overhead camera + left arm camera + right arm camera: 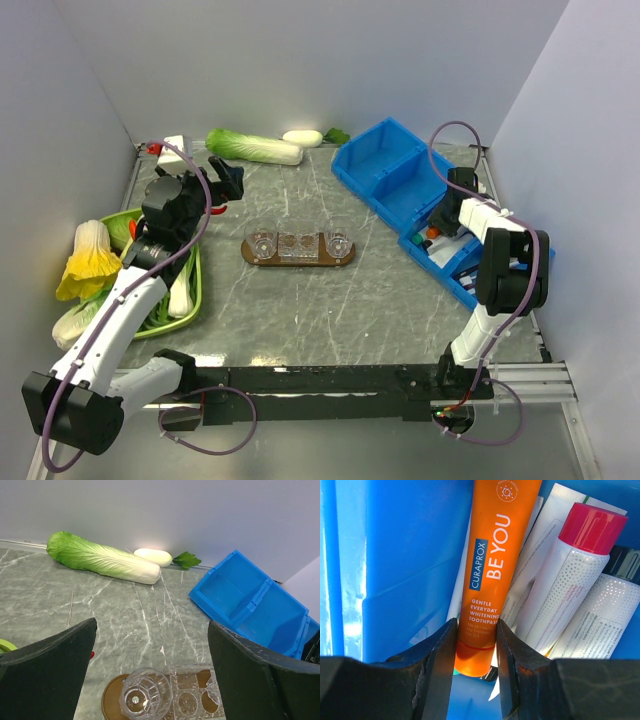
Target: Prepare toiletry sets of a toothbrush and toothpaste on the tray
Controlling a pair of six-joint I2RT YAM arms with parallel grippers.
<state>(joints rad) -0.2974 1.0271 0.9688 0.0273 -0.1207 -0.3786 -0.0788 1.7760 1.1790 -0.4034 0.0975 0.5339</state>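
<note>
The dark-brown tray (248, 256) lies mid-table and carries clear cups (262, 242) and a clear holder (298, 246). Its left end also shows in the left wrist view (111, 700), with a cup (146, 695) on it. My left gripper (225, 180) is open and empty above the table, left of and behind the tray (152, 626). My right gripper (445, 228) reaches into the second-nearest blue bin. There it is shut (476, 625) on the cap end of the orange toothpaste (492, 560), which lies among other tubes. I cannot make out a toothbrush.
White tubes, one red-capped (580, 555) and one dark-capped (620, 580), lie beside the orange one. Two more blue bins (395, 175) stand at back right. A cabbage (255, 147) and a white radish (302, 138) lie by the back wall. A green dish (192, 295) of vegetables sits at left.
</note>
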